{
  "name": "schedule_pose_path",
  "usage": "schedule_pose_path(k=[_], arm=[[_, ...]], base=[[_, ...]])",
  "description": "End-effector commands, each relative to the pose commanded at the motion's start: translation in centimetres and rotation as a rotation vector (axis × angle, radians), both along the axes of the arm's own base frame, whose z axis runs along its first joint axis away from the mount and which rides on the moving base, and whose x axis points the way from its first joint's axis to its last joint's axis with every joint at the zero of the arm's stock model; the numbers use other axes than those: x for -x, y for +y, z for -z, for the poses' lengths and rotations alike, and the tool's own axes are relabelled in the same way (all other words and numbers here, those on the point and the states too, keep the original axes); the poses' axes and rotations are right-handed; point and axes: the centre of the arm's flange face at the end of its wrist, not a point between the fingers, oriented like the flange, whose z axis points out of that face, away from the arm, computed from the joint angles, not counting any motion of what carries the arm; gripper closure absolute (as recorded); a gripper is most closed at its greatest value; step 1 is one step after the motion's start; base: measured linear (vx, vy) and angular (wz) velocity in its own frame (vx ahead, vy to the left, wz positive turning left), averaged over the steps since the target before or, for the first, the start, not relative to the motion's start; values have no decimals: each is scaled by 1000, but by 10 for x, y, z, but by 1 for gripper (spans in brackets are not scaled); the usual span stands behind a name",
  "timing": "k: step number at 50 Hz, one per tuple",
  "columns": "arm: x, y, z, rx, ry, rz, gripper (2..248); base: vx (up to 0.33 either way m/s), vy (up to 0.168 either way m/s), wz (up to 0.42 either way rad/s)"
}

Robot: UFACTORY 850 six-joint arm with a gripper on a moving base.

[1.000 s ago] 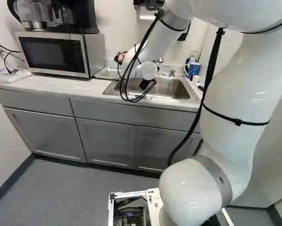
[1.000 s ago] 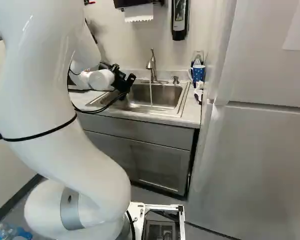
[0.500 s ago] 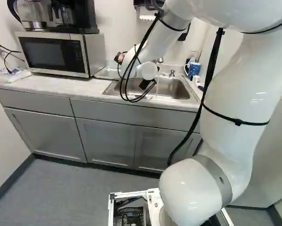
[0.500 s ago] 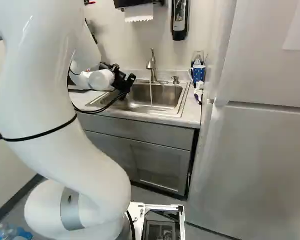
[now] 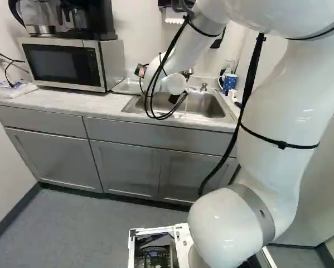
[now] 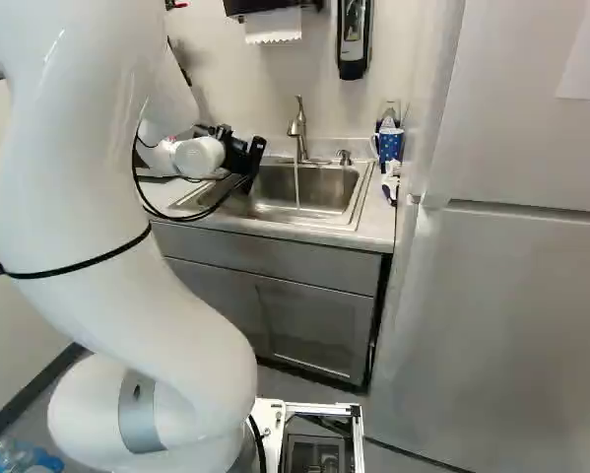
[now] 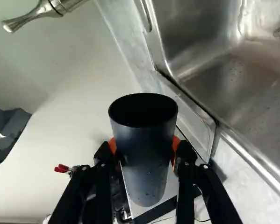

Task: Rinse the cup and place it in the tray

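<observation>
Dark cup (image 7: 145, 149) gripped between orange-padded jaws (image 6: 248, 161), sink (image 6: 358, 197) alongside, water (image 6: 296, 185) running from faucet (image 6: 298, 128)

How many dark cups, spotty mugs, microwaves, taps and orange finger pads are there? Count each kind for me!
Dark cup: 1
Spotty mug: 1
Microwave: 1
Tap: 1
Orange pads on the fingers: 2
Total: 6

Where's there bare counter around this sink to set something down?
The counter in front of the microwave, between the plastic packaging and the sink. It's crowded past the sink's right end, around the blue mug, and at its left part, where the gripper holds the dark cup.
</observation>
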Motion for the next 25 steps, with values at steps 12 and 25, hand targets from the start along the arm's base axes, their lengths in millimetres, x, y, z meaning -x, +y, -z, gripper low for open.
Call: schedule_pose_path(k=[12,25], arm=[[0,0,0,121,-29,-19,126],[0,0,0,252,-61,-39,126]], base=[[0,0,0],[0,0,0]])
